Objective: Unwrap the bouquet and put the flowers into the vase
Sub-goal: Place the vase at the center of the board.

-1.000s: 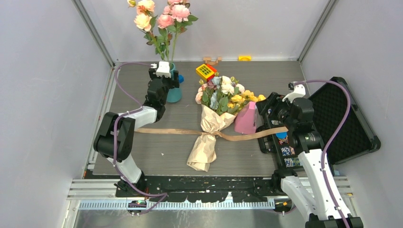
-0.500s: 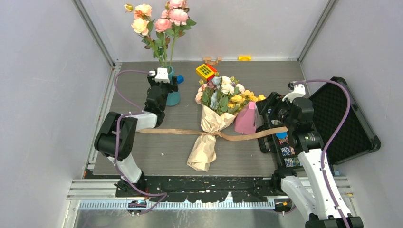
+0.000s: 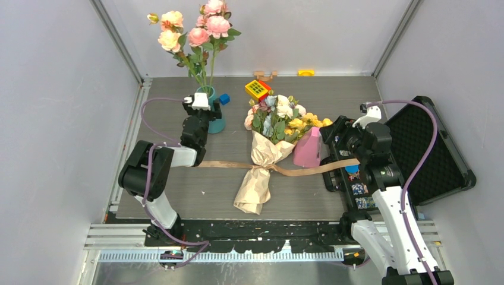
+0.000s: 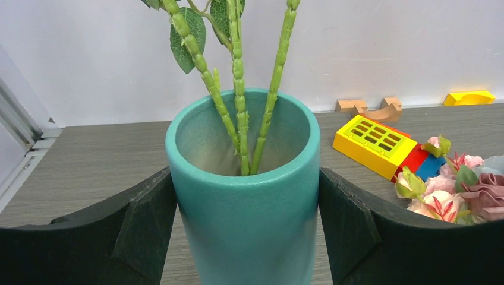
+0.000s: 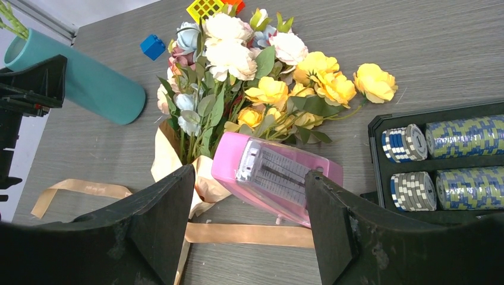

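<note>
The teal vase point(image 3: 216, 120) stands at the back left with tall pink and peach roses point(image 3: 196, 29) in it. My left gripper point(image 3: 203, 111) is shut on the vase point(image 4: 243, 196), one pad pressed against each side below the rim. The bouquet point(image 3: 264, 155) lies mid-table in tan kraft paper, its ribbon point(image 3: 303, 171) loose across the table. Its small yellow, white and pale-blue flowers point(image 3: 280, 119) fan toward the back. My right gripper point(image 5: 249, 219) hangs part shut above the ribbon point(image 5: 249, 234), a pink box between its fingers, near the flowers point(image 5: 255, 83).
A pink wedge-shaped box point(image 3: 308, 149) sits right of the bouquet, between the fingers of my right gripper. An open black case point(image 3: 428, 148) with poker chips point(image 5: 451, 148) lies at the right. A yellow toy block point(image 3: 257, 89), blue cube point(image 3: 224, 98) and small wooden pieces point(image 3: 264, 75) sit near the back wall.
My left gripper has drawn the vase a little toward the near side, and the roses have swung left. The right arm has not moved.
</note>
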`<state>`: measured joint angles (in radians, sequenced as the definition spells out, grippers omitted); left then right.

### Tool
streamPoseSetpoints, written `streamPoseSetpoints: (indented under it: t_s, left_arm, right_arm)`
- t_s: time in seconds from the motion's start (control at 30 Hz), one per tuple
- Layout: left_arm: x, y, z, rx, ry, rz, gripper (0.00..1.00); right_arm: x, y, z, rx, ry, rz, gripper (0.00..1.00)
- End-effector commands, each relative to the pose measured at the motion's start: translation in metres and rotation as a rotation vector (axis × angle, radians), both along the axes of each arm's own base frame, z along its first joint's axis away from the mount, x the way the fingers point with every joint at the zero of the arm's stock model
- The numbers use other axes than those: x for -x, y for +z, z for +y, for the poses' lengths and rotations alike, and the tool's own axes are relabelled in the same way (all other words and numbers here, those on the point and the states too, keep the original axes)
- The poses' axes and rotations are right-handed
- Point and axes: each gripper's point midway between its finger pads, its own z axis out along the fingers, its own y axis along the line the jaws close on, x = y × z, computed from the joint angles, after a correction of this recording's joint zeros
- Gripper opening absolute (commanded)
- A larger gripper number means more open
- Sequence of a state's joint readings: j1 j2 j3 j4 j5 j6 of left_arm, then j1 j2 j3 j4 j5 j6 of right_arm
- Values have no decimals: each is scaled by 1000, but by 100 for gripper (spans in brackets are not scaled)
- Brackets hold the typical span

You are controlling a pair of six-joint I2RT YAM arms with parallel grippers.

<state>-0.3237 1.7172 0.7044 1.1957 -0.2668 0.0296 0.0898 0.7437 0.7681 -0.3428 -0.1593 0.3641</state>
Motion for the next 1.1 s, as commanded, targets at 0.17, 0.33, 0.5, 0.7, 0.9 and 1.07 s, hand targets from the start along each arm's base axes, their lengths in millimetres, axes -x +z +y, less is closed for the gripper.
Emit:
streamPoseSetpoints:
  t_s: [0.17,0.33,0.5,0.7,0.9,1.07]
  left_arm:
    - [24,80,5,40,14,-271,0]
    - [30,73,4,28,9,-255,0]
    - [34,66,5,24,20,-238,3]
    - [35,60,8,21,39,-223,8]
    - [31,54,8,9,48,-188,13]
    - [30,48,8,6,50,-172,16]
  right_arm:
    - [-2,20,2,-5,12,-84,73]
    - [-1,20,2,-6,11,-88,73]
    - [0,20,2,-8,10,-92,73]
    - [1,22,2,-10,12,-98,73]
    - [2,22,2,-8,8,-100,73]
    - [1,22,1,-7,6,-99,73]
